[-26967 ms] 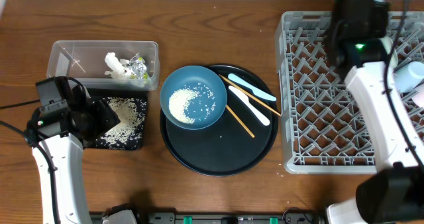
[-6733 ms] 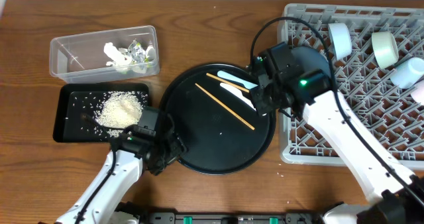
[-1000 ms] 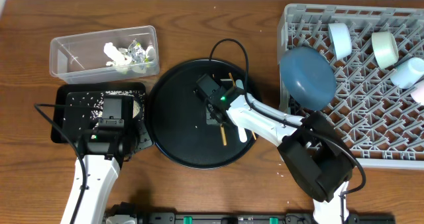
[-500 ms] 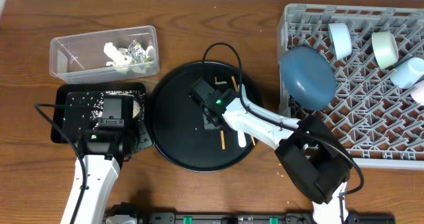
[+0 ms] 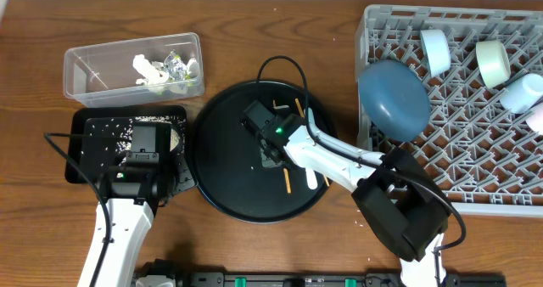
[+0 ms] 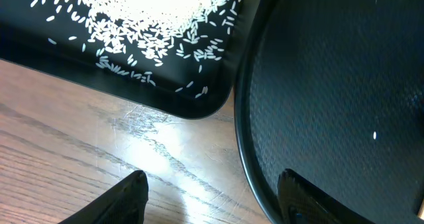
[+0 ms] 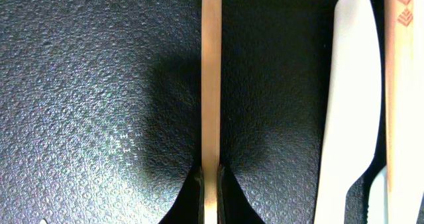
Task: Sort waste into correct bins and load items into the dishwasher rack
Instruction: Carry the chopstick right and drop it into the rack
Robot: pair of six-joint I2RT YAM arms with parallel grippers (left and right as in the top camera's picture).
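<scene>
Your right gripper (image 7: 211, 186) is clamped on a wooden chopstick (image 7: 211, 65) lying on the round black tray (image 7: 86, 85). The stick runs straight out from its fingertips, with a white knife (image 7: 348, 105) just beside it. Your left gripper (image 6: 212, 197) hangs spread apart by the corner of the shallow black tray (image 6: 192, 108) holding rice (image 6: 152, 12).

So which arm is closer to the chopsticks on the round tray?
Right. The right gripper pinches one chopstick; the left gripper hovers open over the table beside the rice tray.

Overhead straight down; wrist views close, sharing round tray (image 5: 225, 164).
</scene>
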